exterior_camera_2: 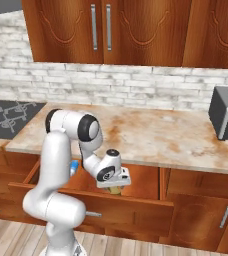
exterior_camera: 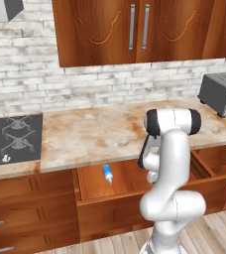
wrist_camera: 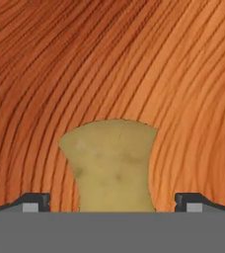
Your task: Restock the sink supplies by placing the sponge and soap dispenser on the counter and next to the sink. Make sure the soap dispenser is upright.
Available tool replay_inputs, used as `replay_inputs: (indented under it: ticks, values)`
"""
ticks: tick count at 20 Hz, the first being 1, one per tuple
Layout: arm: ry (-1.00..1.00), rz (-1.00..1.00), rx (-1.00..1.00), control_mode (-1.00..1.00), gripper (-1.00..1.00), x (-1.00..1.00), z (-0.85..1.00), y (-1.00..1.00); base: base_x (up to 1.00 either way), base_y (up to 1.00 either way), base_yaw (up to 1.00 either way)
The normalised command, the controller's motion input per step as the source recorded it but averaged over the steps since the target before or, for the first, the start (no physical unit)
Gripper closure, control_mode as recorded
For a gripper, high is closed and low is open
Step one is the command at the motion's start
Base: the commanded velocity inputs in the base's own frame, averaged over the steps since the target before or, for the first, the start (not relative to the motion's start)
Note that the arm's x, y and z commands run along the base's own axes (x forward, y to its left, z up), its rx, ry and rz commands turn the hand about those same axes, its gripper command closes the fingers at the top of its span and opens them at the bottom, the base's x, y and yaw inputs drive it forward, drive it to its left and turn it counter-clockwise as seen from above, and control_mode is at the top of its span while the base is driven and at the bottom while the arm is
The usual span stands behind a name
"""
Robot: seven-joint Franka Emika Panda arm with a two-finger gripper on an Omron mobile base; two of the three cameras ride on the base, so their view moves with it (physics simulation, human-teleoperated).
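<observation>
Claw (wrist_camera: 112, 207) is wide open, holding nothing, poised straight over the small tan-olive sponge block with the pinched waist (wrist_camera: 112, 165). Sponge lies flat on the wood-grain floor of the open brown drawer (exterior_camera: 92, 181), sitting between the two dark finger tips (wrist_camera: 35, 202) with a clear gap on each side.

Slim blue soap bottle with white pump top (exterior_camera: 107, 173) lies on its side in the same drawer, left part, well apart from the sponge. Neither item is on the beige marble-look bench with rust blotches (exterior_camera: 100, 131) yet.

Handling guess: sponge looks dull, matte and soft, so light, compressible, not fragile, low slip. Best hold is across the narrow waist; the flared ends should stop it sliding out. Expect it to squash under the pads, so a firm close is fine.

Bottle looks smooth, hard plastic, likely slicker; grip the body, not the pump, and it needs righting.

Grey metal toaster (exterior_camera: 221, 93) sits at the bench's right end; black gas hob (exterior_camera: 13, 139) at left.
</observation>
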Motion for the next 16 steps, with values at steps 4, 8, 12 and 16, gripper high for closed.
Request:
replay_inputs:
  ticks: [4,8,12,16]
  values:
    - [-0.01,0.02,0.01,-1.0,-1.0,0.38,-0.23,0.0,0.0,0.0,0.0]
    - [0.0,0.0,0.0,-1.0,-1.0,0.08,-0.29,0.0,0.0,0.0,0.0]
    - [0.0,0.0,0.0,-1.0,1.0,-0.01,-0.22,0.01,0.0,0.0,0.0]
    - [0.0,0.0,0.0,-1.0,1.0,-0.14,0.0,0.0,0.0,0.0,0.0]
